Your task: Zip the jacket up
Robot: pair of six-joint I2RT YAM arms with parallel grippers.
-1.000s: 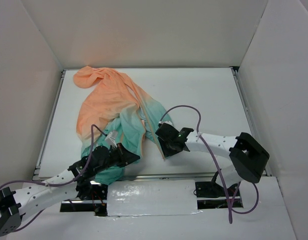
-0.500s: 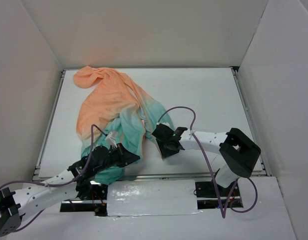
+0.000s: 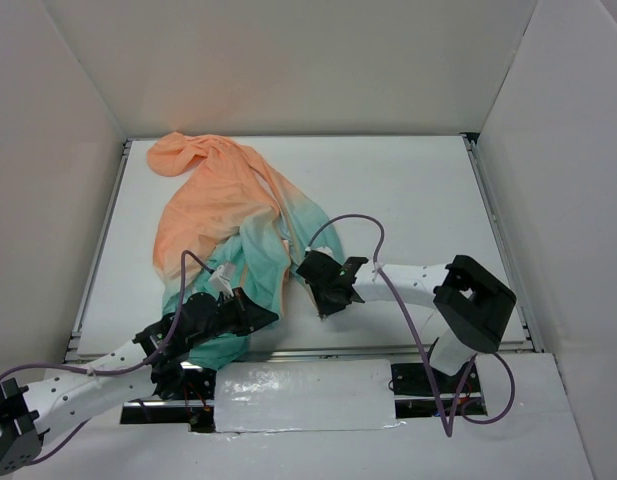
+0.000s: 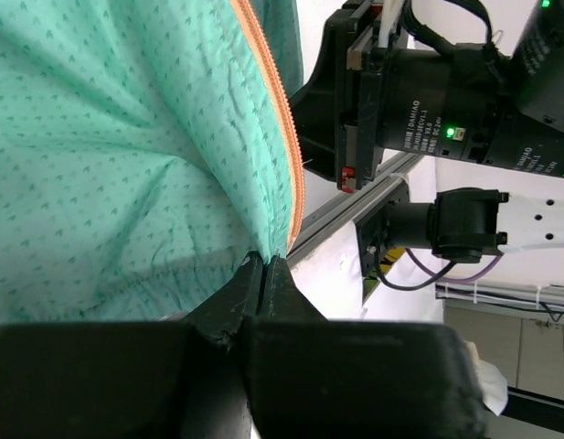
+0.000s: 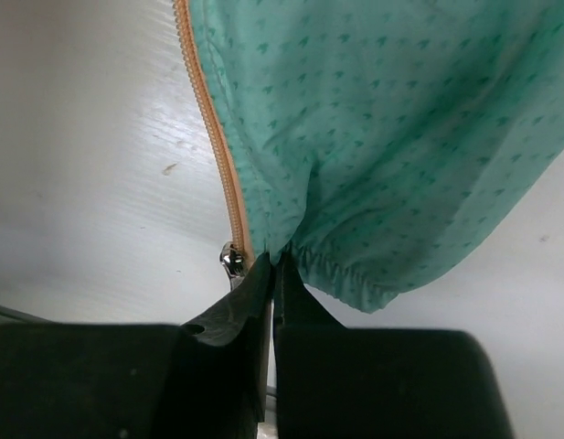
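On the left half of the white table [image 3: 408,190], the jacket [image 3: 223,215] lies crumpled and runs diagonally. The orange hood end is at the far left corner. The teal end comes down toward the near edge, between the two arms. Front looks open; the two teal panels spread apart near the bottom.

The left gripper [image 4: 266,265] is at the near-left teal panel, fingers pressed together on the fabric edge right where the orange zipper [image 4: 283,128] tape ends. No gap shows between the fingers, just cloth pinched in. In the left wrist view the teal fabric fans up and left from the pinch, with the zipper tape running up along its right edge.

The right gripper [image 5: 272,261] is at the other teal panel, low over the table just right of the jacket. Its fingers are closed tight on the gathered hem [image 5: 350,283] next to that side's zipper tape. The metal slider [image 5: 231,260] sits just left of the fingertips, touching or almost touching the left finger; cannot tell which. Fabric hangs up and right from the grip, white table behind.

In the top view both grippers are near each other at the near edge, the jacket bottom between them. A purple cable [image 3: 353,222] loops over the right arm. White walls [image 3: 288,60] enclose the table.
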